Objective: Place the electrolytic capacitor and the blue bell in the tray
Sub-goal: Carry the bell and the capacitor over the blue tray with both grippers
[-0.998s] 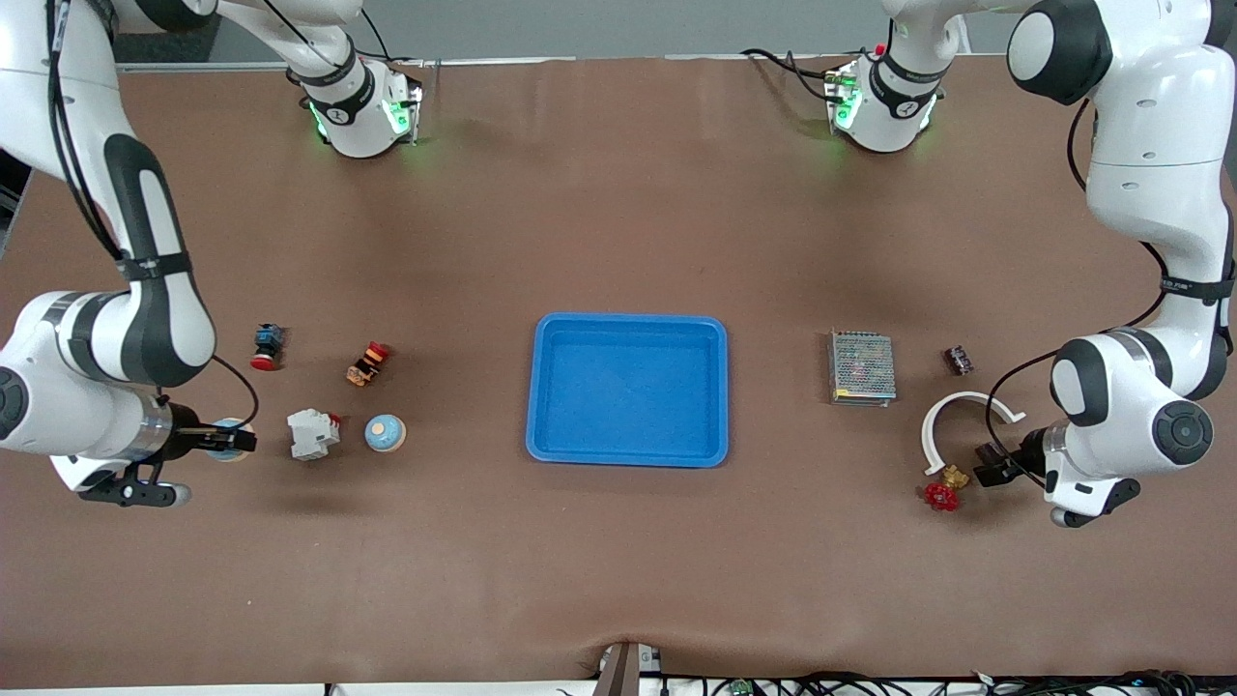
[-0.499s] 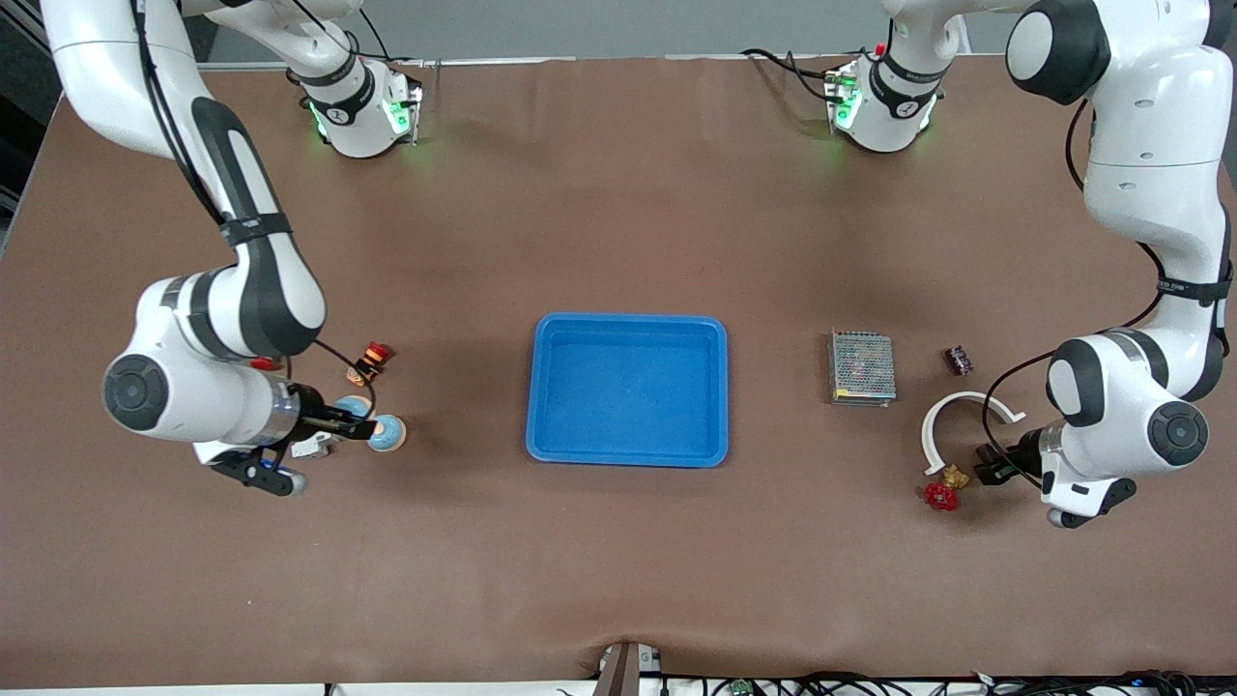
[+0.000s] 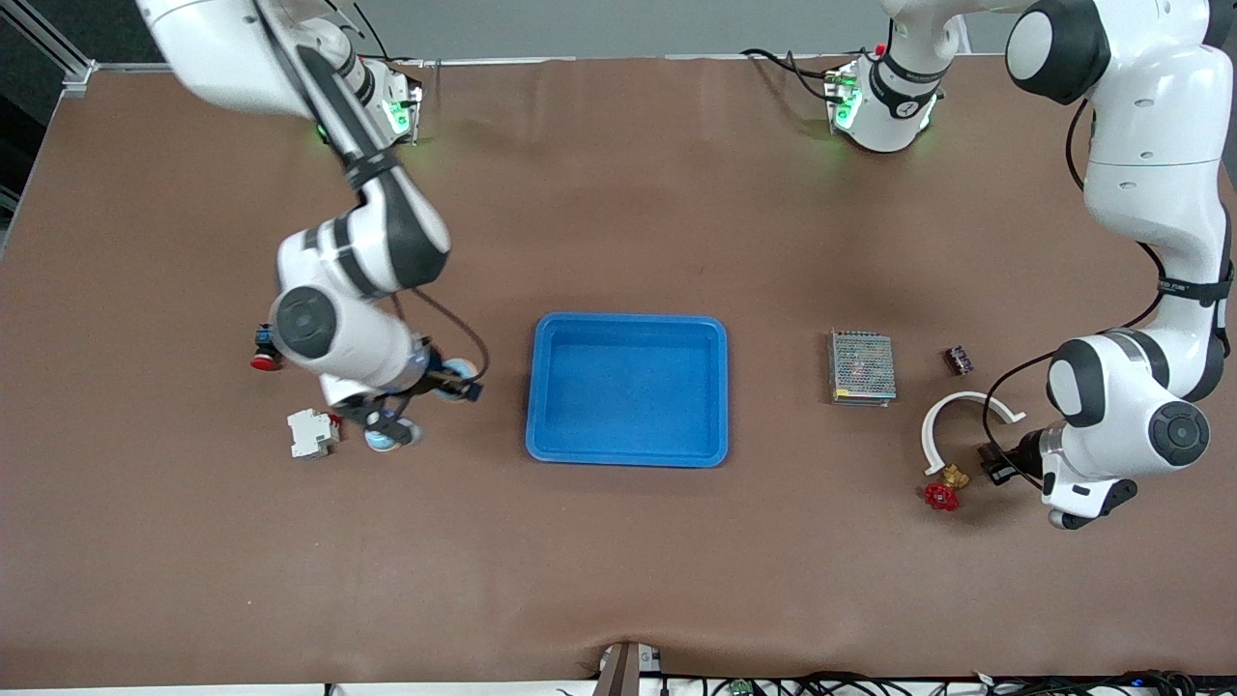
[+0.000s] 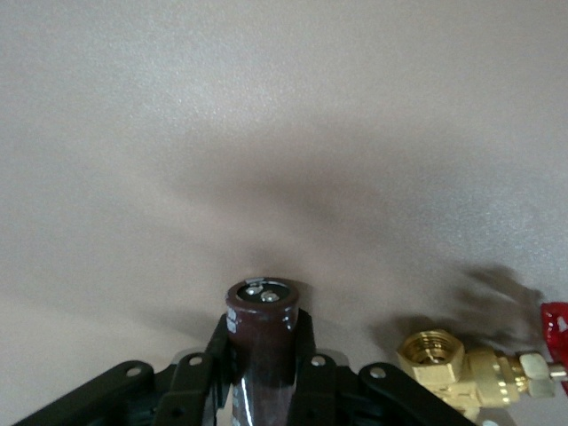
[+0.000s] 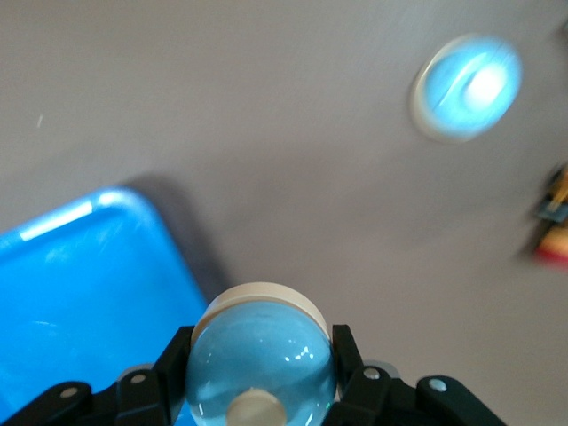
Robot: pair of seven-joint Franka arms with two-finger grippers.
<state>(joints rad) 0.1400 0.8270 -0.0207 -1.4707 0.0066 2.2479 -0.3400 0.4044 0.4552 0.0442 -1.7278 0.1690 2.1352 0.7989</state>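
My right gripper is shut on a light-blue bell with a cream rim, held over the table just beside the bright-blue tray at the right arm's end; the tray's corner shows under the bell. Below the right wrist a second blue bell rests on the table. My left gripper sits low at the left arm's end, shut on the dark-brown electrolytic capacitor, whose metal-terminal end pokes out between the fingers. The tray holds nothing.
A brass valve with a red handle lies right beside the left gripper, next to a white arc. A metal mesh box and a small dark part lie toward the tray. A white breaker and a red button lie near the right arm.
The right arm has swung from its end of the table toward the tray, carrying the blue bell. The left gripper has closed on the capacitor, barely shifting.
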